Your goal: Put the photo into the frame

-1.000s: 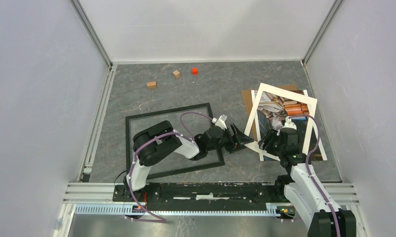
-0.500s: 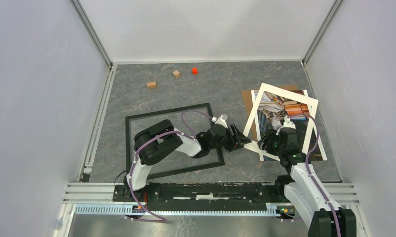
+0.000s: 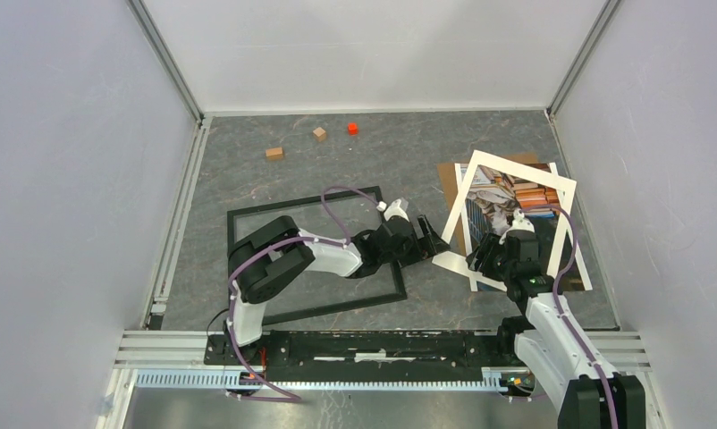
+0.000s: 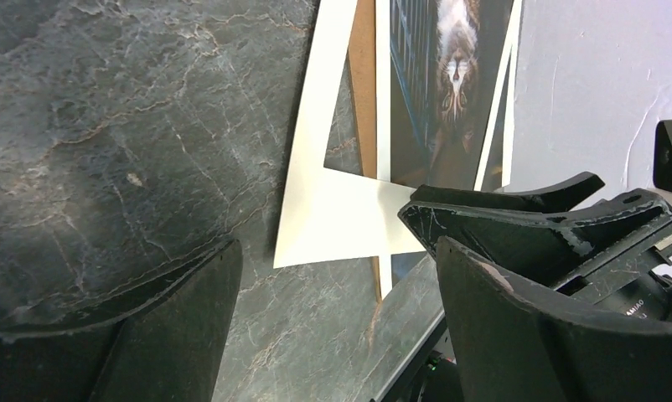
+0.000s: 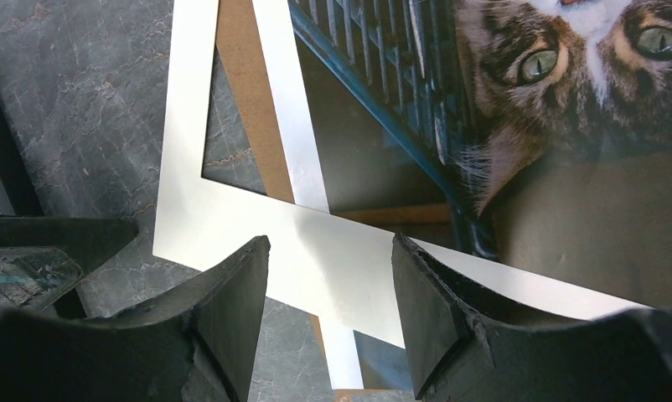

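Note:
The black frame (image 3: 283, 203) lies flat at left centre, with my left arm reaching across it. The cat photo (image 3: 493, 206) lies at the right on a brown backing board (image 3: 446, 174), under a skewed white mat (image 3: 520, 170). My left gripper (image 3: 431, 243) is open and empty, just left of the mat's near corner (image 4: 333, 209). The photo shows beyond that corner in the left wrist view (image 4: 450, 84). My right gripper (image 3: 485, 259) is open, its fingers either side of that corner of the mat (image 5: 316, 251). The photo (image 5: 567, 100) fills its upper right view.
Two small brown blocks (image 3: 274, 153) (image 3: 319, 133) and a red block (image 3: 352, 128) sit at the far side of the table. White walls close in the left, right and back. My right gripper's fingers (image 4: 517, 209) show in the left wrist view.
My left gripper has drawn back a little to the left and farther from me, off the mat's corner. The right gripper has hardly moved.

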Controlling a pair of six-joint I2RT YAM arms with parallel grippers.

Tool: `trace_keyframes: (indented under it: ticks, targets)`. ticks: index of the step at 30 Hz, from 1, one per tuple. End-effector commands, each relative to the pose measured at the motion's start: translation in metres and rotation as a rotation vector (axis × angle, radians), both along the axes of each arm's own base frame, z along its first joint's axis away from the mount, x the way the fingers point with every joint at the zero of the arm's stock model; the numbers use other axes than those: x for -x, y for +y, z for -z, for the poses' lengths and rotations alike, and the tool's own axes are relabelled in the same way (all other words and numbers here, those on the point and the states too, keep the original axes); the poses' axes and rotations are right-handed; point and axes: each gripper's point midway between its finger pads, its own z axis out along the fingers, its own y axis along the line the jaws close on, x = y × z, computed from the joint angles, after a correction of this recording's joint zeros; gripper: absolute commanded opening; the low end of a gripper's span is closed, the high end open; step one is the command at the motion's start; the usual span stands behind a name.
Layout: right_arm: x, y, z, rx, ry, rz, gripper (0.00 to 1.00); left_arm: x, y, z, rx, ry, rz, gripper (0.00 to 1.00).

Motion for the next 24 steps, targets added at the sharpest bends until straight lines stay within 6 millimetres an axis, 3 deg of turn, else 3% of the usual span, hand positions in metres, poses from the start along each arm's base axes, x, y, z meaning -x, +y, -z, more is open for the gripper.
trace_keyframes:
  ticks: [1, 6, 11, 18, 24]
  targets:
    - [0.039, -0.004, 0.034, 0.033, 0.190, -0.012, 0.62, 0.004, -0.006, 0.011, -0.050, 0.012, 0.044, 0.92]
    - [0.039, -0.003, 0.033, 0.029, 0.188, -0.016, 0.62, 0.021, -0.025, 0.003, 0.120, 0.126, 0.112, 0.89]
    - [0.038, -0.001, 0.033, 0.018, 0.184, -0.019, 0.62, 0.016, -0.032, -0.018, 0.288, 0.162, 0.127, 0.82]
    - [0.038, 0.000, 0.033, 0.012, 0.184, -0.026, 0.62, 0.012, -0.042, -0.019, 0.350, 0.172, 0.130, 0.65]
    - [0.034, -0.001, 0.030, 0.032, 0.160, -0.046, 0.63, 0.004, -0.039, -0.006, 0.249, 0.137, 0.118, 0.47]
